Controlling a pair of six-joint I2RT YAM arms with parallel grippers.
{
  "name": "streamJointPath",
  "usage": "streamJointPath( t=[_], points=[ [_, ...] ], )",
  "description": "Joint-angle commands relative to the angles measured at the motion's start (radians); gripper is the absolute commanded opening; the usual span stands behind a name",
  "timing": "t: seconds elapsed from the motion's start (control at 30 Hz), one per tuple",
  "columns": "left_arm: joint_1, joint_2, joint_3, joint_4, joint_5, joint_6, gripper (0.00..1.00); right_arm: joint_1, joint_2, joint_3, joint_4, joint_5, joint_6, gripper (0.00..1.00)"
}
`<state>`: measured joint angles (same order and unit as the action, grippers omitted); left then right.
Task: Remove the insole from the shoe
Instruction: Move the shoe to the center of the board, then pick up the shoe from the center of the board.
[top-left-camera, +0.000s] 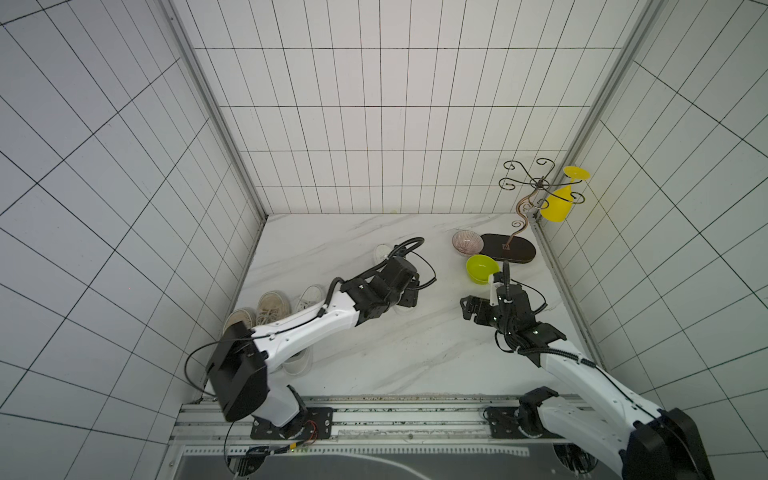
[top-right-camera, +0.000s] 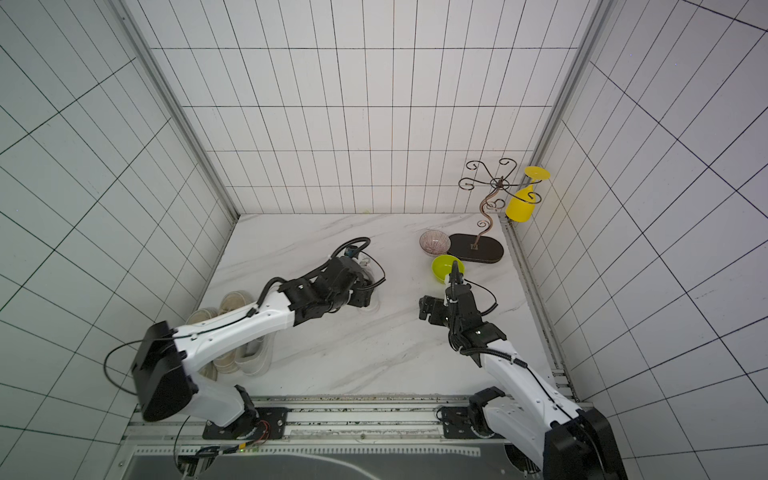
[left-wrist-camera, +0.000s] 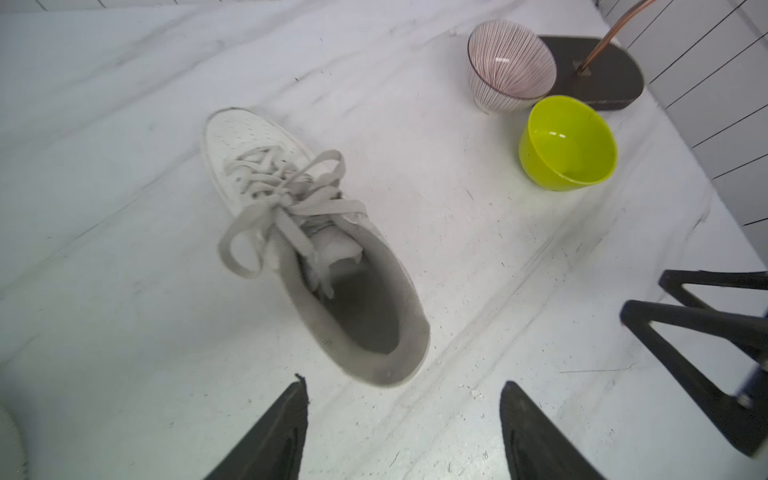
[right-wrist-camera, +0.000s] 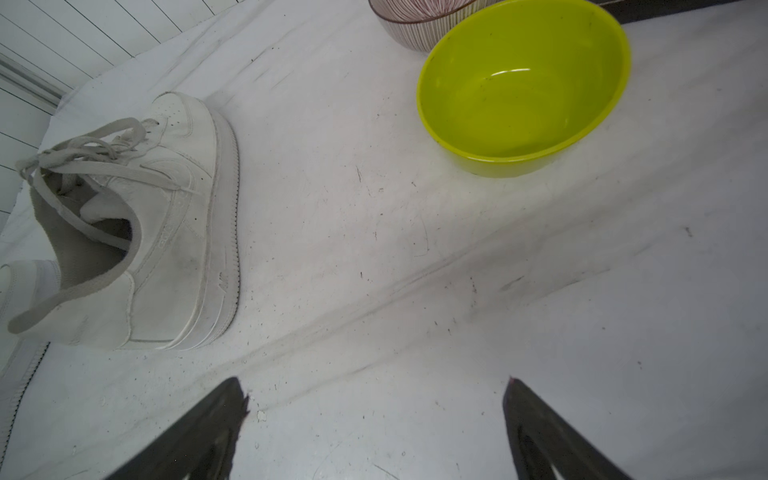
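Left claw (left-wrist-camera: 405, 382) and right claw (right-wrist-camera: 378, 390) spread empty, we'd pinch the soft, light insole (left-wrist-camera: 361, 320) mid-frame, at the heel of the shoe (left-wrist-camera: 257, 141).

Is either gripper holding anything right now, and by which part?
Nothing is held. The left gripper is open, near the heel of the white shoe without touching it; the right gripper is open over the table.

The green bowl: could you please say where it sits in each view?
In a top view: green bowl right of centre.
In a top view: green bowl right of centre.
Left wrist: green bowl apart from the shoe.
Right wrist: green bowl, large.
Shared landmark: striped bowl beside it.
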<state>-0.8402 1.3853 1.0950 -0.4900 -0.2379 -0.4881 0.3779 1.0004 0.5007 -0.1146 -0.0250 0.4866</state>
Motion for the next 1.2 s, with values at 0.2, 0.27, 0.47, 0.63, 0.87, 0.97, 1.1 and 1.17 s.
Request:
streamJointPath(
  t=[0.2,0.27,0.47,0.63,0.87,0.97,1.1,1.17],
  points=[
    [0.279,-0.078,-0.348,0.340,0.327,-0.117,0.70,0.062,0.291,0.331,0.041,-0.034,-0.060,0.94],
    [0.288,-0.021,-0.308,0.345,0.379,-0.120,0.69,0.076,0.359,0.380,0.037,-0.015,-0.063,0.94],
    [0.290,0.076,-0.279,0.441,0.408,-0.135,0.67,0.130,0.546,0.511,0.037,0.032,-0.083,0.93],
    [0.310,0.134,-0.262,0.473,0.394,-0.141,0.65,0.173,0.646,0.566,0.048,0.032,-0.090,0.93],
    [0.340,0.192,-0.258,0.539,0.409,-0.102,0.56,0.271,0.684,0.561,0.091,-0.015,-0.092,0.93],
    [0.344,0.211,-0.240,0.512,0.398,-0.070,0.54,0.320,0.680,0.552,0.103,-0.011,-0.092,0.92],
    [0.351,0.212,-0.245,0.495,0.386,-0.041,0.54,0.342,0.650,0.529,0.106,0.030,-0.079,0.92],
    [0.352,0.210,-0.241,0.487,0.399,-0.022,0.54,0.342,0.629,0.515,0.103,0.064,-0.078,0.92]
  ],
)
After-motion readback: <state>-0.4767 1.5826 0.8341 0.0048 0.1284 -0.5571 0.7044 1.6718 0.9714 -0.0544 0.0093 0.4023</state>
